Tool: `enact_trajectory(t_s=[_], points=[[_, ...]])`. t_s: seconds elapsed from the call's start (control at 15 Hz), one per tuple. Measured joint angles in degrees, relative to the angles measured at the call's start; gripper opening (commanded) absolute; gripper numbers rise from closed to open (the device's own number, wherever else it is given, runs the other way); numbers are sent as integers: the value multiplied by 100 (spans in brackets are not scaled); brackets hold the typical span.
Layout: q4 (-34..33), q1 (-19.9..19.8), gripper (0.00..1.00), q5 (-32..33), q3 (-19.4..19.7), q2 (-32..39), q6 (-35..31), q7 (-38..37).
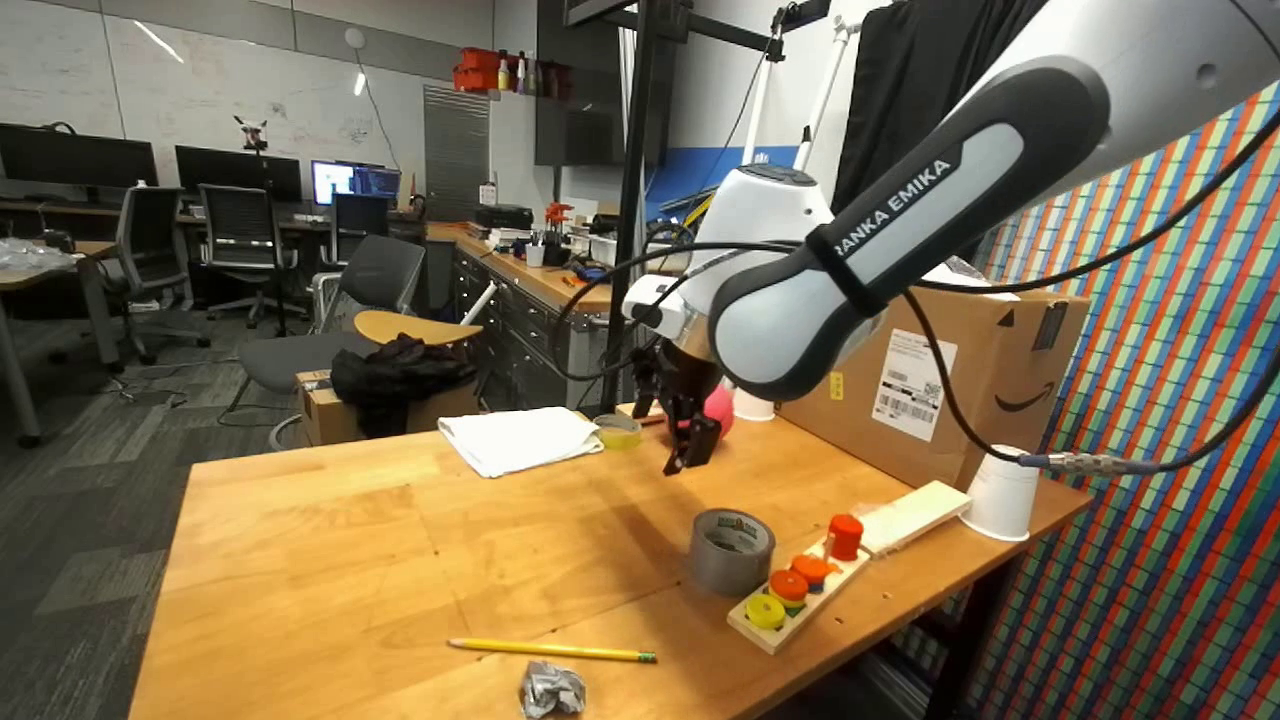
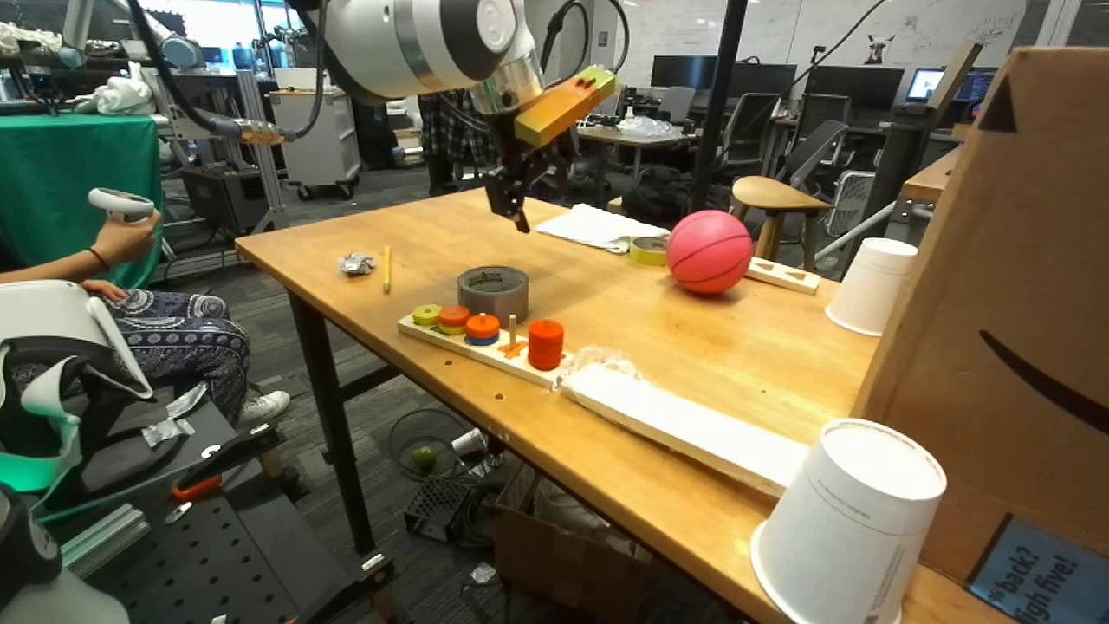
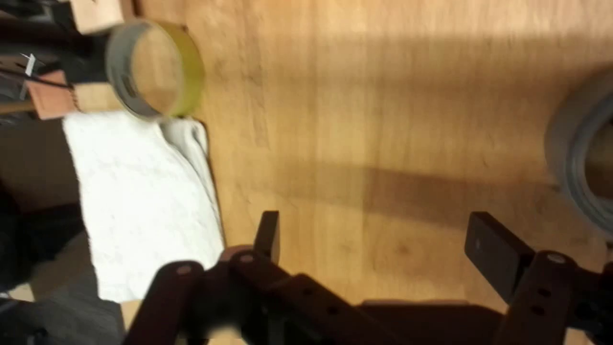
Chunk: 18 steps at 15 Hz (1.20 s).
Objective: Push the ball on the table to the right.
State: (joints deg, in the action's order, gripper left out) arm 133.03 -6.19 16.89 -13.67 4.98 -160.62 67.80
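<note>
One ball (image 2: 709, 251), two tape rolls (image 2: 494, 305) (image 2: 647, 252) left of it in an exterior view, two cups (image 2: 849, 524) (image 2: 871, 288) right, two fingers (image 3: 495, 254) wide apart, empty

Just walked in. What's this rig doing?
The arm has its gripper open and empty above the table. The job is to push the ball to the right; it sits on the table near the yellow tape, and the gripper is not touching it. In an exterior view, a seated person's hand holds what looks like a controller, so they're probably driving.
</note>
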Motion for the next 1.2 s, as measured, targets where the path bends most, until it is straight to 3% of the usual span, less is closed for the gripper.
enact_trajectory(t_s=[0.2, 0.4, 0.87, 1.2], points=[[-90, -143, 100, -1481, -577, -13, 586, 1025], [-320, 79, 100, -2260, -305, -164, 1203, 1652], [-856, 303, 100, -2159, 571, -78, 1399, 1655], [-1265, 302, 100, -1892, 919, 407, 1622, 1425]])
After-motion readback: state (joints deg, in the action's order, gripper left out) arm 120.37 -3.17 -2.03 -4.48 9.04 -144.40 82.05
